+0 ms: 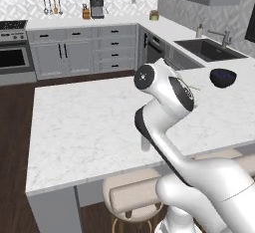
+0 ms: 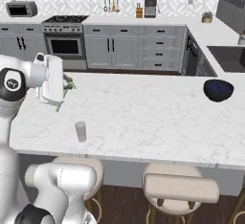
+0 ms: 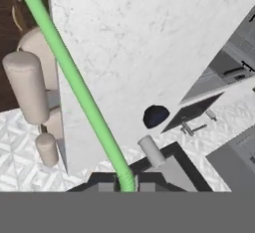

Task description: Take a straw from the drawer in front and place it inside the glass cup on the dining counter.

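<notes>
The white marble tabletop (image 2: 143, 117) spreads wide across both base views, with two padded stools (image 2: 181, 188) tucked under its near edge. Behind it runs a row of grey cabinets (image 2: 119, 48) with an oven (image 2: 64, 43) set among them, and a sink (image 1: 209, 49) lies in the worktop off to the right. The white arm (image 1: 169, 127) rises above the near edge of the tabletop and bends over it.

A dark blue bowl (image 2: 218, 90) sits near the right edge of the tabletop, well apart from everything else. The glass cup (image 2: 80, 131) stands upright near the near edge, toward the left corner in the right base view; in the left base view the arm hides only its upper part.

The gripper (image 3: 125, 181) is closed tight on the straw (image 3: 74, 80), held above the left part of the tabletop, up and to the left of the cup and apart from it. In the hand view the green straw runs from between the fingertips up to the top left corner, its ribbed bendy part just at the grip. In the right base view its green shows beside the hand (image 2: 51, 80).
</notes>
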